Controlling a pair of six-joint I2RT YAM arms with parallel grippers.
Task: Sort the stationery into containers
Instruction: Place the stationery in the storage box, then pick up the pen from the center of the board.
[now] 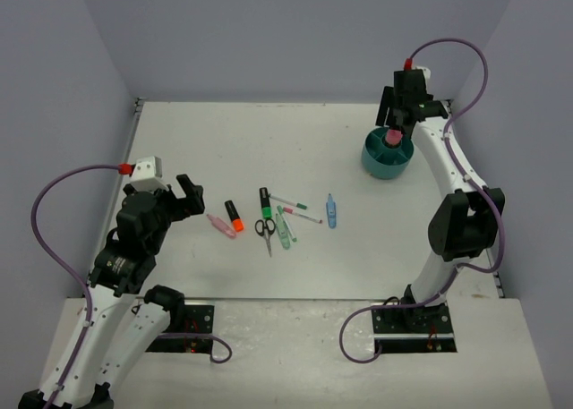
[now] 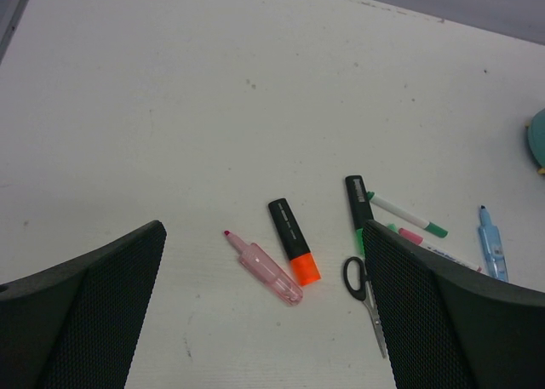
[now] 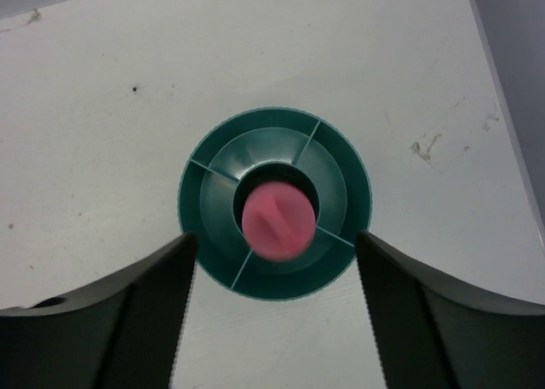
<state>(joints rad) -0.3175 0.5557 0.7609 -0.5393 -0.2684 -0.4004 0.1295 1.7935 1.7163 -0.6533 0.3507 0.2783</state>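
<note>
where two lilac-grey walls (image 1: pixel 269 33) meet at the top of the overhead view, a flat white table (image 1: pixel 224 140) fills the middle of the frame, its surface lightly scuffed and speckled with a few dark marks.

toward the upper right of that view stands a round teal plastic desk organizer (image 1: pixel 387 161), divided into a centre well and ring compartments. a pink-capped bottle (image 3: pixel 274 220) stands upright in the centre well. the right gripper (image 3: pixel 272 321) hangs directly above the organizer, its fingers spread wide to either side of the bottle and clear of it.

the other stationery lies loose on the table at the centre of the overhead view, well apart from the organizer. from left to right there are a translucent pink highlighter (image 1: pixel 220 225), an orange-capped black highlighter (image 1: pixel 235 216) just beside it, a green-tipped black highlighter (image 1: pixel 265 201), black-handled scissors (image 1: pixel 267 232), a pale green pen (image 1: pixel 285 230), two thin white pens (image 1: pixel 291 200) and a small blue piece (image 1: pixel 330 211).

at the middle left, the left gripper (image 1: pixel 190 196) hovers over bare table beside the pink highlighter, fingers wide apart and holding nothing.
</note>
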